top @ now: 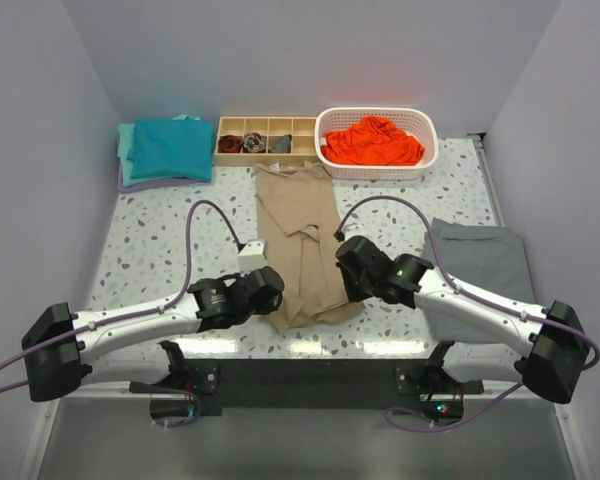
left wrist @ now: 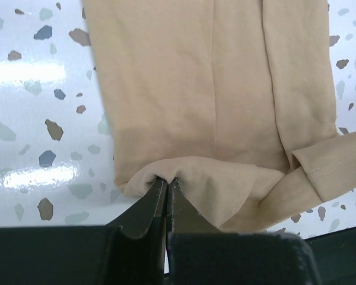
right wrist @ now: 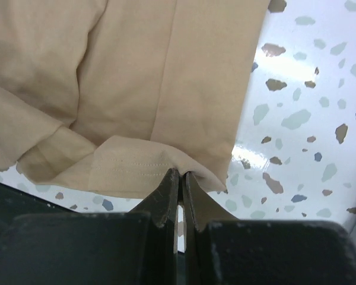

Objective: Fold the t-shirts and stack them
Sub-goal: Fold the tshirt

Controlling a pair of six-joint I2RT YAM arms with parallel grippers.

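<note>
In both hands (left wrist: pixel 167 181) (right wrist: pixel 181 174), tan t-shirt (top: pixel 298 235)

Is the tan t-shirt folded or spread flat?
Partly folded: the tan t-shirt lies as a narrow lengthwise strip, sides turned in over the middle.

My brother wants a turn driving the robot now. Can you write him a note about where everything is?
Left gripper: shut on the tan t-shirt, near edge, left side.
Right gripper: shut on the same edge, right side.
Tan t-shirt lies lengthwise mid-table, sides folded in.
Teal t-shirt lies folded at far left; orange-red t-shirt is heaped in the basket.
Left to do: finish folding tan, stack it, then do orange-red.
</note>
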